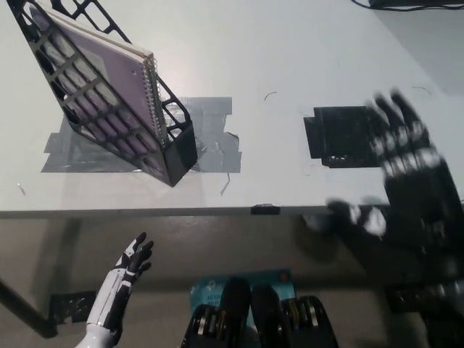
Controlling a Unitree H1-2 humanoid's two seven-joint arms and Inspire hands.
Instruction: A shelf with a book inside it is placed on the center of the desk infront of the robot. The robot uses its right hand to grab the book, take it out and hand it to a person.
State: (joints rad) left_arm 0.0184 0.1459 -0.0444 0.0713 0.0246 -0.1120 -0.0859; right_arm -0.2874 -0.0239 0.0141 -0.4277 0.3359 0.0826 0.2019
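Note:
A black lattice shelf (174, 148) stands tilted on the white desk (275, 58) at the upper left. Inside it leans a purple spiral-bound book (109, 72), its wire spine facing right. My black right hand (402, 156) hovers open over the desk's right side, blurred, well to the right of the shelf and apart from the book. My white left hand (130, 261) rests open below the desk's front edge at the lower left, holding nothing.
Grey tape patches (210, 134) lie under and beside the shelf. A black square mark (337, 134) sits on the desk just left of my right hand. The desk's front edge (217, 212) runs across the middle of the view.

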